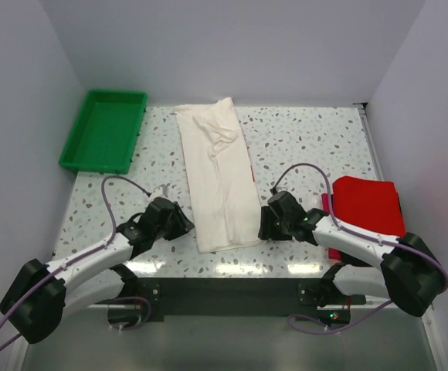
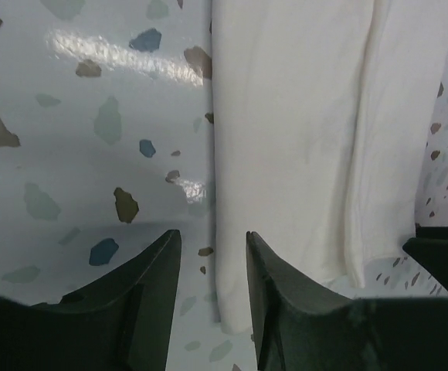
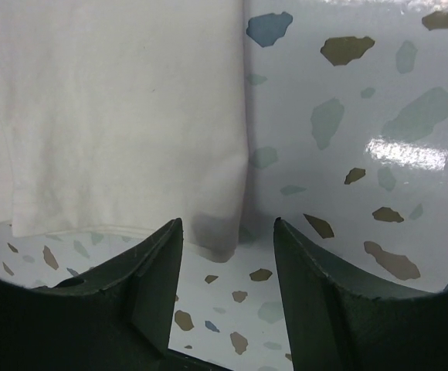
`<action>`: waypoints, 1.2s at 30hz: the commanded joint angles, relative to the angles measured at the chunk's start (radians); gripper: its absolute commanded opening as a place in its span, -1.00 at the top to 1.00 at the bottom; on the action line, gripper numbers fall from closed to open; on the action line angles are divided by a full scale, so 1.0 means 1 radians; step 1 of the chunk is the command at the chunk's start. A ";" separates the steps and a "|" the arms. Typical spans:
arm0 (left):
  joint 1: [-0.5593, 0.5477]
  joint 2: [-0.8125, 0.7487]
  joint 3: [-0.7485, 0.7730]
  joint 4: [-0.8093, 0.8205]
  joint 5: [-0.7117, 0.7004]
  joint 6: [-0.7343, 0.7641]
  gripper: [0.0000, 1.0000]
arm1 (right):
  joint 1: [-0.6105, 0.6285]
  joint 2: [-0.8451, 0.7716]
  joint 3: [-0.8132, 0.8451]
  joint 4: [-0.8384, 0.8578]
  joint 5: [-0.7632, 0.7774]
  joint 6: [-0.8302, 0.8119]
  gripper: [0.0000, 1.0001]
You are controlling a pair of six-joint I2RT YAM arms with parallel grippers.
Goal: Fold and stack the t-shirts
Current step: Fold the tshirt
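While the off-white t-shirt (image 1: 216, 182) lies folded into a long strip down the middle of the speckled tabletop (image 1: 309, 139), the left end effector (image 2: 212, 233) sits at its near left corner, jaws partly apart with the cloth's edge in the gap. The right end effector (image 3: 228, 222) stands at the near right corner, jaws apart around that corner. A red t-shirt (image 1: 367, 202) lies at the right side; a green tray (image 1: 93, 165) sits far left.

Off-white t-shirt (image 1: 218, 182) folded lengthwise, centre, red t-shirt (image 1: 367, 202) folded, right
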 commanded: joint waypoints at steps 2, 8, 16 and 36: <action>-0.104 -0.042 -0.066 0.068 -0.032 -0.116 0.07 | -0.001 -0.024 -0.035 0.066 -0.030 0.049 -0.07; -0.211 0.005 -0.087 0.073 -0.064 -0.167 0.06 | -0.001 -0.021 -0.049 0.093 -0.029 0.068 -0.04; -0.307 0.054 -0.072 0.021 -0.105 -0.230 0.15 | -0.001 -0.032 -0.080 0.107 -0.047 0.086 0.02; -0.359 -0.042 -0.068 -0.113 -0.079 -0.270 1.00 | -0.025 -0.228 -0.138 0.002 -0.072 0.101 1.00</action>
